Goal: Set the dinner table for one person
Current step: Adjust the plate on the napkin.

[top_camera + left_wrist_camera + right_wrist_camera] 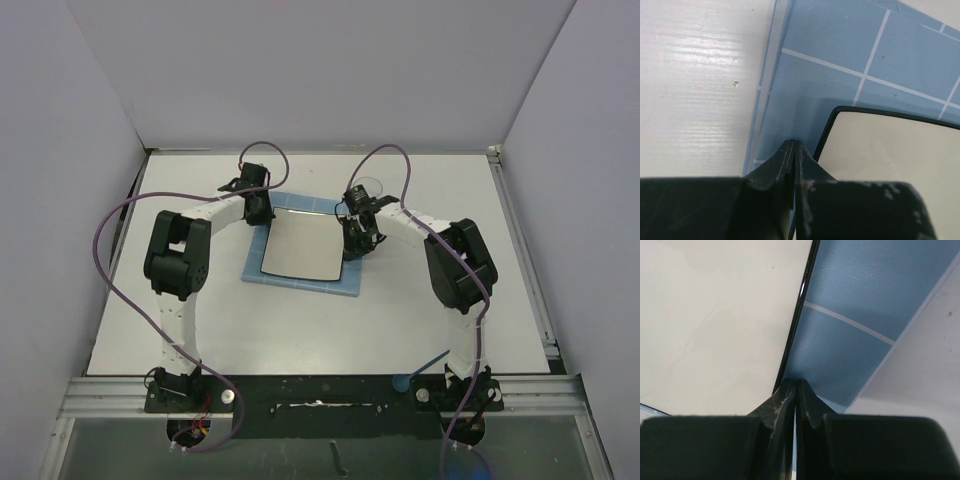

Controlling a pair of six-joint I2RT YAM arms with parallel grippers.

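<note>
Top external: found left gripper (260, 214) and right gripper (356, 242) pressed together, flanking plate (300, 245) on placemat (300, 284); dinner table (420, 330) beneath, open outward.
Left wrist: noted dinner table left of tips, plate corner right.
Right wrist: noted plate rim left, dinner table right.

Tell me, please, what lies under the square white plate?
A blue grid placemat lies under the plate, its border showing around it, and the mat rests on the white table. The plate covers the mat's middle, so that part cannot be seen.

Left gripper (794, 146) and right gripper (796, 383) are both closed, held low.
</note>
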